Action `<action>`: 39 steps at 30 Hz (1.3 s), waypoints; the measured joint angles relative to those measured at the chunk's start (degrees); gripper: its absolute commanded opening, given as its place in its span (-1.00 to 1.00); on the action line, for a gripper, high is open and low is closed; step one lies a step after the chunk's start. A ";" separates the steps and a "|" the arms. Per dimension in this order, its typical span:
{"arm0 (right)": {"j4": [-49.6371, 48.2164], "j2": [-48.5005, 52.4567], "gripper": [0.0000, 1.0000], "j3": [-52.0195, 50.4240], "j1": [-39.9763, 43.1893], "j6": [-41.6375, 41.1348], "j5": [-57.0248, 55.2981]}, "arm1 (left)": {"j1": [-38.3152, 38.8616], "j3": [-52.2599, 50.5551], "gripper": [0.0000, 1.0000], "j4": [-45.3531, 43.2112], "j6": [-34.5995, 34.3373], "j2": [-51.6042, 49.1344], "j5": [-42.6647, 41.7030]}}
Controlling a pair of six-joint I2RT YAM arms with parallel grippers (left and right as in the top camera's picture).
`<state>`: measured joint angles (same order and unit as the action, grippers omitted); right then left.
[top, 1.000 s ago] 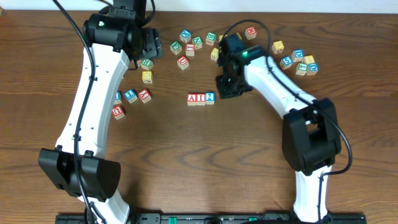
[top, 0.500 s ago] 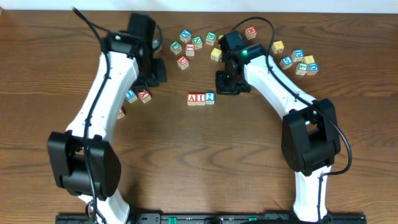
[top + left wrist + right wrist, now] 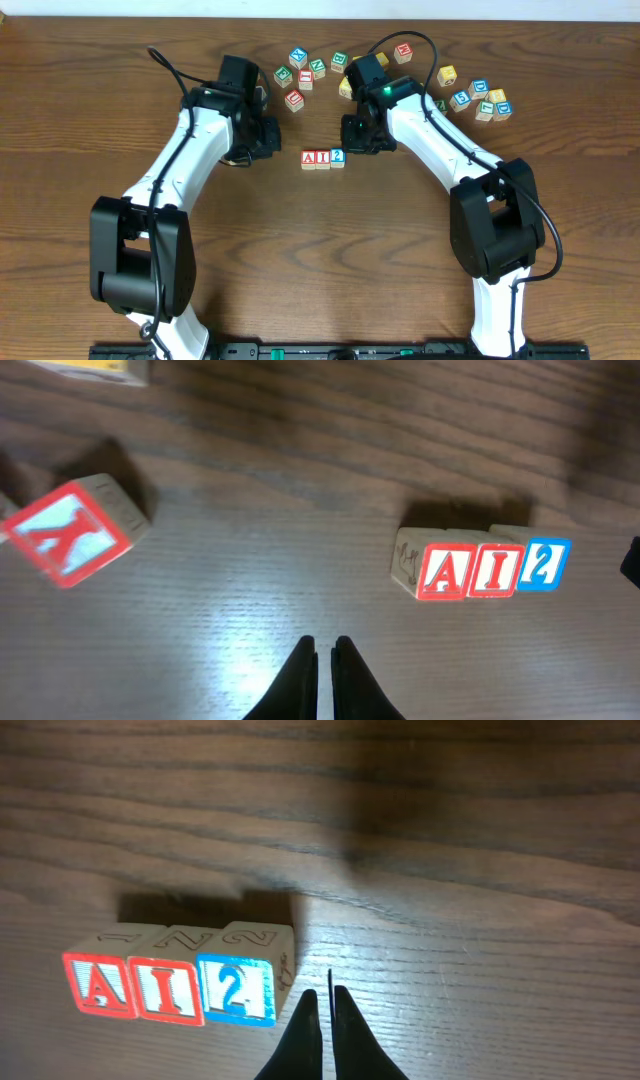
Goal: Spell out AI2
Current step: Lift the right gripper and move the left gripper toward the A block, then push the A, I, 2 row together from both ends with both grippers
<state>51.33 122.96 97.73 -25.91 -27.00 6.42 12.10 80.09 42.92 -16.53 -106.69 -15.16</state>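
Observation:
Three wooden blocks stand in a row reading A (image 3: 309, 158), I (image 3: 323, 158), 2 (image 3: 338, 156) on the brown table. In the left wrist view the A (image 3: 445, 572), I (image 3: 495, 570) and blue 2 (image 3: 545, 564) lie ahead and to the right of my left gripper (image 3: 324, 645), which is shut and empty. In the right wrist view the A (image 3: 100, 986), I (image 3: 167, 990) and 2 (image 3: 237, 988) sit just left of my right gripper (image 3: 326, 995), also shut with nothing in it. From overhead, the left gripper (image 3: 266, 138) is left of the row and the right gripper (image 3: 357, 136) is at its upper right.
Loose letter blocks (image 3: 305, 70) are scattered along the back, with more at the back right (image 3: 482, 98). A red-faced block (image 3: 70, 532) lies left of the left gripper, and a yellow block (image 3: 95, 368) sits beyond it. Both arms flank the row.
The left arm swung right and inward toward the row, and its gripper went from open to shut. The right arm shifted only slightly left.

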 measured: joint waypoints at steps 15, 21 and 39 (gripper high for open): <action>-1.09 4.09 -0.98 0.00 -0.04 -2.36 0.04 | 0.22 -2.60 -0.85 -5.70 -0.83 -1.49 -0.98; -1.42 4.61 -0.98 -0.07 -0.11 -2.45 0.04 | 0.24 -2.62 -0.85 -7.48 -1.51 -6.62 -3.69; -0.81 4.61 -0.98 -0.07 -1.18 -2.51 0.04 | 4.33 -2.62 -0.85 -11.30 -1.49 -8.44 -6.82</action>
<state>50.52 127.57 97.67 -27.09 -29.52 6.46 16.43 77.47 31.62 -18.02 -115.13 -21.98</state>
